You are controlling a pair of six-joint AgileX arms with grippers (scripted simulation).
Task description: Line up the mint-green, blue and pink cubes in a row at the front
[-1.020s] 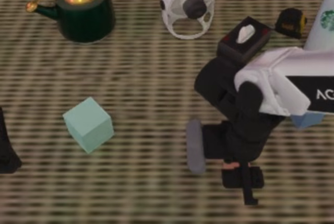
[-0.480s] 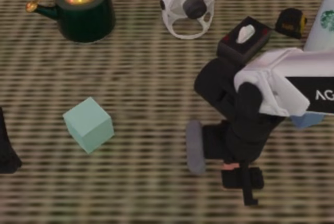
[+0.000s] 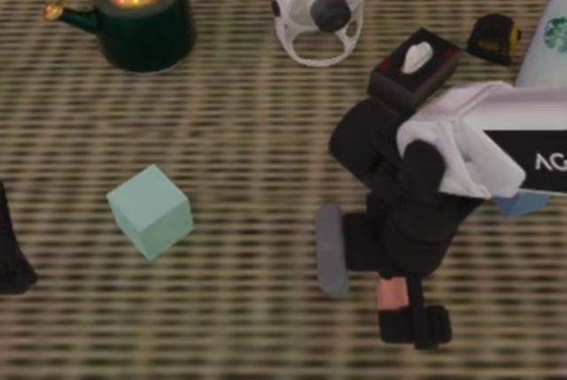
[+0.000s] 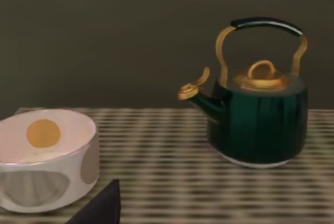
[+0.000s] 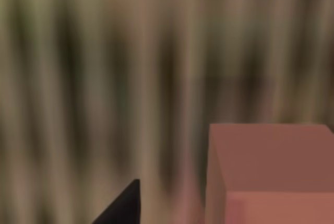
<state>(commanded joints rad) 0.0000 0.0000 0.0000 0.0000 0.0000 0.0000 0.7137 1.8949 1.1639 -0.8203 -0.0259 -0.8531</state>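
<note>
The right gripper (image 3: 400, 305) hangs low over the table (image 3: 239, 150), in front of the black tissue box (image 3: 414, 66). The pink cube (image 3: 391, 292) sits by its fingers; whether they grip it I cannot tell. The mint-green cube (image 3: 150, 211) lies well left of it. The blue cube (image 3: 523, 204) peeks out under the right arm. The left gripper (image 3: 11, 256) is parked at the left edge.

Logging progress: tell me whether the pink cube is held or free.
Free, it seems: the pink cube sits between the right tool's fingers in the top view; contact itself unclear.
</note>
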